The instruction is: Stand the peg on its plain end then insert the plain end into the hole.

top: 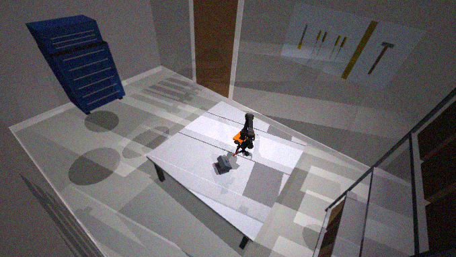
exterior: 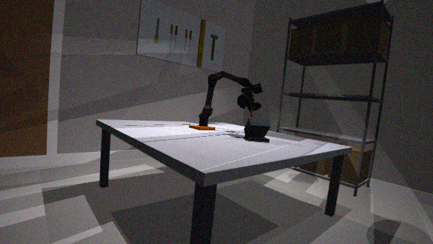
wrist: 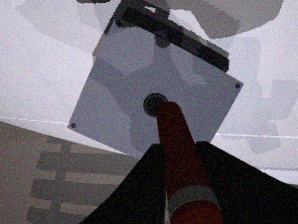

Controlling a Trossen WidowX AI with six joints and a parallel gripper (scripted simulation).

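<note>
The red cylindrical peg with a white band (wrist: 181,163) is gripped by the black parallel-jaw tool (wrist: 186,189), which is closed on it near the banded end. In the wrist view the plain end is seen at the rim of the dark round hole (wrist: 153,103) in the grey sloped square panel (wrist: 113,90); how deep it sits cannot be told. In the exterior view the peg is held above the dark panel block (exterior: 256,130), which stands near the middle of the white flat counter (exterior: 198,153). The arm's orange base plate (exterior: 195,127) lies to the block's left, well apart from it. A metal shelf rack (exterior: 370,105) stands beyond the counter's right edge.
</note>
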